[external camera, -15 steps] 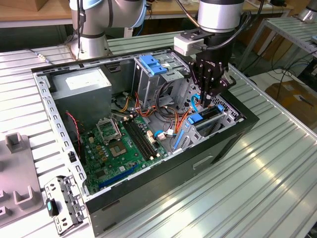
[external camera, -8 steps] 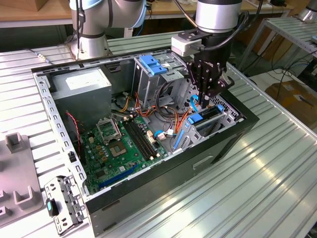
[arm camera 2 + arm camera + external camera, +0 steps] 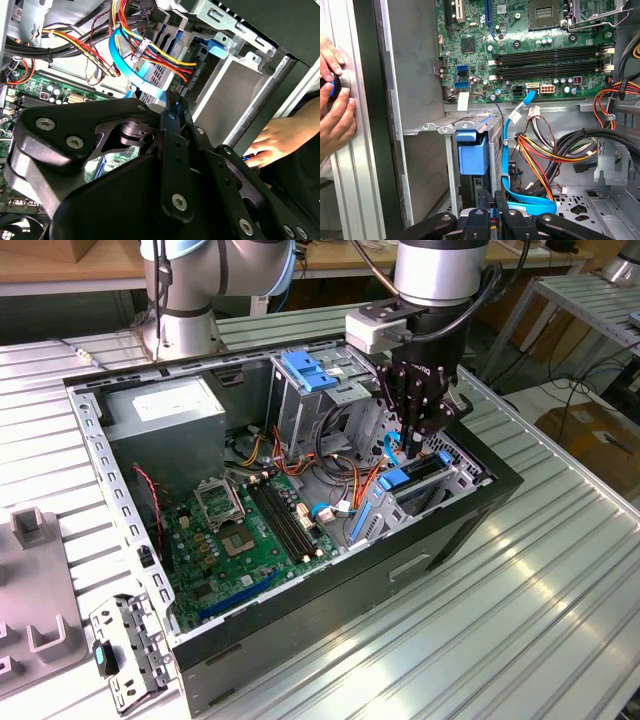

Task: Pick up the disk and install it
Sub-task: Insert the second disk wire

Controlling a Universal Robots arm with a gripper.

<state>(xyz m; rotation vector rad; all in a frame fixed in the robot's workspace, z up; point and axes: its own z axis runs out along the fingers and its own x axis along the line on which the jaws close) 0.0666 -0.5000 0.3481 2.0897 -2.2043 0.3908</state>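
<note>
I see a green motherboard (image 3: 245,530) with black memory slots (image 3: 547,57) and small blue ports (image 3: 461,75) on it. At about one o'clock from the board in the exterior view, my black gripper (image 3: 412,440) hangs beside a light blue flat cable (image 3: 507,150). Orange, red, yellow and black wire bundles (image 3: 540,155) run next to that cable. A bright blue tab (image 3: 305,370) tops the silver metal cage (image 3: 300,410). The grey box (image 3: 165,415) at eleven o'clock carries a white sticker. The case walls (image 3: 480,510) are black, the table (image 3: 560,580) ribbed silver-grey.
</note>
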